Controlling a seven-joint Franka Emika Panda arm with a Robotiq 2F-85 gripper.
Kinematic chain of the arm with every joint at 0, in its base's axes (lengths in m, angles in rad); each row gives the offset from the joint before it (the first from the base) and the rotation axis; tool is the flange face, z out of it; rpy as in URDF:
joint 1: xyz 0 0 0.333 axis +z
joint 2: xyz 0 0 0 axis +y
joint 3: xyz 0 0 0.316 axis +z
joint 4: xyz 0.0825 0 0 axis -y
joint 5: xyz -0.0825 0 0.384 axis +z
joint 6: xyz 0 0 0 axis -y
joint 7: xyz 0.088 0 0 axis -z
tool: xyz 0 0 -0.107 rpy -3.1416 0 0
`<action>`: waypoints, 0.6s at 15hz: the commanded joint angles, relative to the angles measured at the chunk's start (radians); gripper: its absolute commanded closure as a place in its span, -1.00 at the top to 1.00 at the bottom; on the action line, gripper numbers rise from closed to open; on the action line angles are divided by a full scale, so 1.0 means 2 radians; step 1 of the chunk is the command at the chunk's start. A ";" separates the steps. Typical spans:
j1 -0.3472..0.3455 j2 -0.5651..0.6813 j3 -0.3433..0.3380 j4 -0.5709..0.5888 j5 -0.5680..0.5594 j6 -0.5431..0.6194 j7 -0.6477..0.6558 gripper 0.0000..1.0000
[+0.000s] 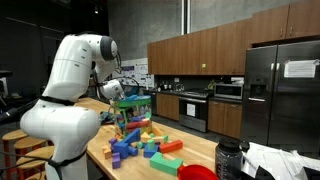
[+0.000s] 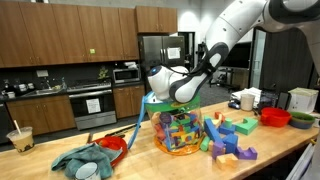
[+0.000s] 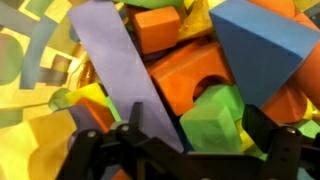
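Note:
My gripper [image 3: 197, 128] reaches down into a clear bin [image 2: 178, 146] full of coloured foam blocks. The bin also shows in an exterior view [image 1: 131, 118]. The jaws are open, one on each side of a light green block [image 3: 212, 118]. The right finger is close to the block and the left finger stands apart from it, against a long purple block [image 3: 112, 62]. An orange arch block [image 3: 185, 72] and a blue block [image 3: 250, 45] lie just beyond. In both exterior views the gripper [image 2: 163, 97] [image 1: 122, 93] sits at the bin's top, under a green rim.
Loose foam blocks [image 2: 232, 138] [image 1: 145, 145] lie on the wooden counter [image 2: 200, 165] beside the bin. A red bowl [image 2: 276, 117], a teal cloth [image 2: 85, 160], a drink cup [image 2: 19, 138] and a black jar [image 1: 229, 158] also stand there. Kitchen cabinets and a fridge are behind.

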State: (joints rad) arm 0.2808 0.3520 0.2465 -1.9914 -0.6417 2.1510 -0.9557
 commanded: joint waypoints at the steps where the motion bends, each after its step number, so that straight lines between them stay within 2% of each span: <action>1: -0.003 -0.008 0.002 -0.011 0.003 0.003 0.005 0.48; 2: -0.003 -0.008 0.002 -0.010 0.002 0.004 0.006 0.39; 9: -0.003 -0.006 -0.001 -0.009 -0.007 0.013 0.007 -0.65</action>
State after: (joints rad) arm 0.2809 0.3493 0.2466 -1.9905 -0.6439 2.1555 -0.9534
